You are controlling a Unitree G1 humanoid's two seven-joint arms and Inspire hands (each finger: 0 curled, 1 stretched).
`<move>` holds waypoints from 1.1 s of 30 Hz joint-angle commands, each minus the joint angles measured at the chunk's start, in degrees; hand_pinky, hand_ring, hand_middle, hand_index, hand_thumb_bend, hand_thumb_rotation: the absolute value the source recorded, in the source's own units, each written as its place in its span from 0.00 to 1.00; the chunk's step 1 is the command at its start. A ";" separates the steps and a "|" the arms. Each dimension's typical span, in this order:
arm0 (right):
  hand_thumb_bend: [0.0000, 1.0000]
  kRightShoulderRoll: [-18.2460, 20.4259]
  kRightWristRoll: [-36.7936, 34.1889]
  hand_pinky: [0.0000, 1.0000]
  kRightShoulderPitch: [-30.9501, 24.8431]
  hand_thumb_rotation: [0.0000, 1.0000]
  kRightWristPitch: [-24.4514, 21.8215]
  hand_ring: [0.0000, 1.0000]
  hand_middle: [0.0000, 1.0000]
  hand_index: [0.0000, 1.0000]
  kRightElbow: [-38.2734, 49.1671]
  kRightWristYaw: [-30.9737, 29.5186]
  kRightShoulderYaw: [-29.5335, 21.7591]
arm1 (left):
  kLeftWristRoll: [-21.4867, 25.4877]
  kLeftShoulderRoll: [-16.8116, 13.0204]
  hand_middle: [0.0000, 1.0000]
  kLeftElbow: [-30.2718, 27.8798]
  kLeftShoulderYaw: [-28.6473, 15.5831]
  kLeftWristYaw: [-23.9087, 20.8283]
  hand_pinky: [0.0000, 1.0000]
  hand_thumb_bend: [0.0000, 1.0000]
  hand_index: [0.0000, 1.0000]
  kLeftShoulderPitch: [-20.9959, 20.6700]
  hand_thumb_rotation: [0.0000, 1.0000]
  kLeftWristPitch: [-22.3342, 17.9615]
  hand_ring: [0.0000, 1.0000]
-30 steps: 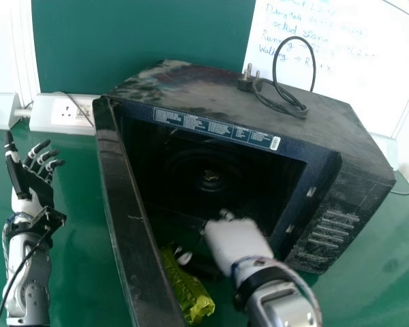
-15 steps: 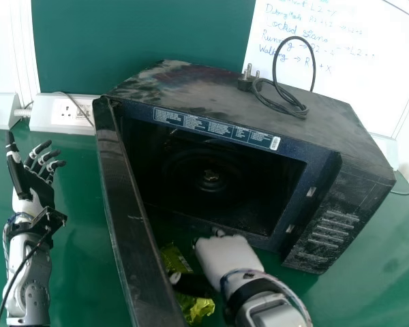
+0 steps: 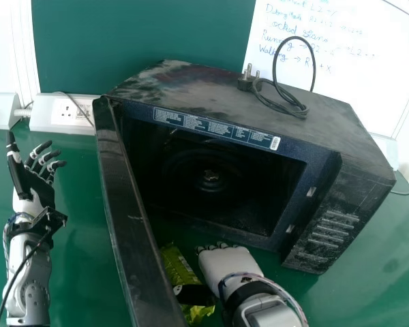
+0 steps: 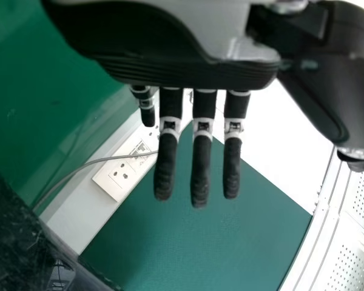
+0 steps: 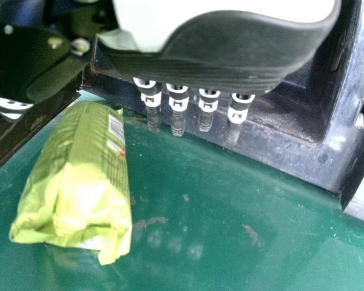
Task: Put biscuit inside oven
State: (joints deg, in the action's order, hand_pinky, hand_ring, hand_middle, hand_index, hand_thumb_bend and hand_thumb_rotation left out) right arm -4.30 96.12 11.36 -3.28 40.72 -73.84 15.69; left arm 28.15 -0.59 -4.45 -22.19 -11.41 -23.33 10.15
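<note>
My right robot hand (image 3: pixel 233 267): wide, empty | shiny yellow-green biscuit packet (image 3: pixel 180 267): on green table (image 3: pixel 78 225), beside black oven door (image 3: pixel 133 231) | probably light, slippery, crumbly; I should take its middle softly.

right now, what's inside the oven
A round part with a small pale centre shows inside the oven. The biscuit pack lies outside, on the table. The open door covers the oven's left edge, and the far corners are too dark to tell.

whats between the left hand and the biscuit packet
In the head view, the open oven door stands between the left hand and the biscuit packet.
</note>
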 commanded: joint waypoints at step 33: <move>0.95 2.25 5.24 0.93 0.44 0.57 -2.05 1.00 1.00 0.98 -12.94 2.75 8.57 | -1.15 1.11 0.40 -1.27 1.78 -0.87 0.24 0.52 0.49 -0.87 0.08 0.20 0.31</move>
State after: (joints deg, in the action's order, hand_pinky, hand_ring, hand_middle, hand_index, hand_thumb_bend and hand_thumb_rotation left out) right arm -1.85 102.46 12.64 -6.91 29.74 -68.19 22.80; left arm 27.32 0.10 -4.58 -21.11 -11.85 -23.53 10.17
